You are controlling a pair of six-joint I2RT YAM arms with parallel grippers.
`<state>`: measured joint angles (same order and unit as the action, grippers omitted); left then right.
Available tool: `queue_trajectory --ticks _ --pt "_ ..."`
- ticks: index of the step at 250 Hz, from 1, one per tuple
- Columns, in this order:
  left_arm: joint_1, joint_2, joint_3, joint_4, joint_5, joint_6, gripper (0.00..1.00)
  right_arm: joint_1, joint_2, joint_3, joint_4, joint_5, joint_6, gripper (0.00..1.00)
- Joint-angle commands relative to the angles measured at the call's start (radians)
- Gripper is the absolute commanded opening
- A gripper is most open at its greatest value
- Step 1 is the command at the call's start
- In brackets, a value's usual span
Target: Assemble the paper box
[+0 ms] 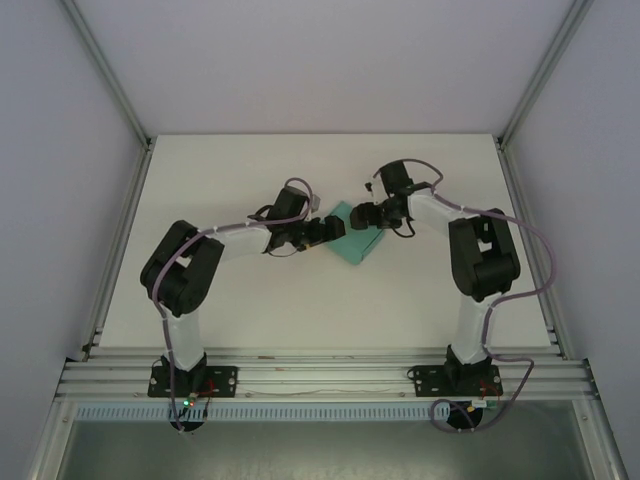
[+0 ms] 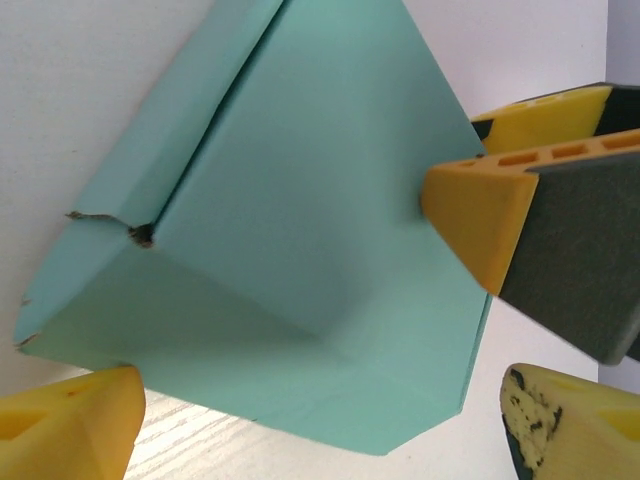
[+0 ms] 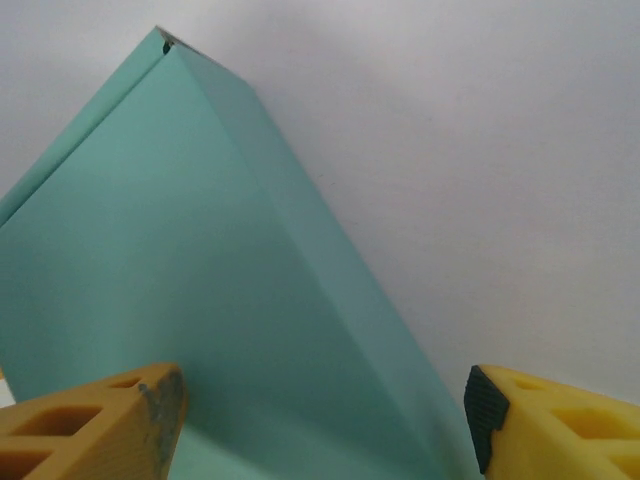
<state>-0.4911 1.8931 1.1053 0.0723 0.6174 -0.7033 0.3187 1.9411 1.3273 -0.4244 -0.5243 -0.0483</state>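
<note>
The paper box point(image 1: 357, 245) lies near the middle of the table point(image 1: 250, 310), partly folded, with one corner seam gaping. Both arms meet at it. The left tool point(image 2: 320, 410) is spread wide, its yellow fingers either side of the box's near end, gripping nothing. The right tool point(image 3: 320, 410) straddles a side wall with its jaws apart, not pinching, and one finger touches the card's edge. I judge the step in hand to be squaring up the walls. The next move calls for closing gently on opposite walls and pressing the loose corner shut without creasing the thin card.
</note>
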Motion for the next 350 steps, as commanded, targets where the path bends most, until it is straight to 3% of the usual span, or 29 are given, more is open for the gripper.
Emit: queue_trajectory --ticks 1,33,138,208,350 --pt "-0.006 0.036 0.039 0.010 0.013 0.000 0.89 0.001 0.024 -0.040 -0.008 -0.054 0.024 0.73" --pt "-0.006 0.046 0.051 -0.002 -0.009 0.003 0.88 0.004 0.010 -0.089 0.039 -0.096 0.063 0.62" --pt "-0.016 0.110 0.066 -0.106 -0.072 0.019 0.81 0.073 -0.036 -0.247 0.155 -0.099 0.187 0.53" --pt "-0.029 0.177 0.057 -0.097 -0.088 -0.011 0.71 0.108 -0.003 -0.279 0.203 -0.125 0.246 0.48" --pt "-0.078 0.259 -0.024 0.093 -0.099 -0.217 0.11 0.112 0.047 -0.241 0.194 -0.149 0.236 0.45"
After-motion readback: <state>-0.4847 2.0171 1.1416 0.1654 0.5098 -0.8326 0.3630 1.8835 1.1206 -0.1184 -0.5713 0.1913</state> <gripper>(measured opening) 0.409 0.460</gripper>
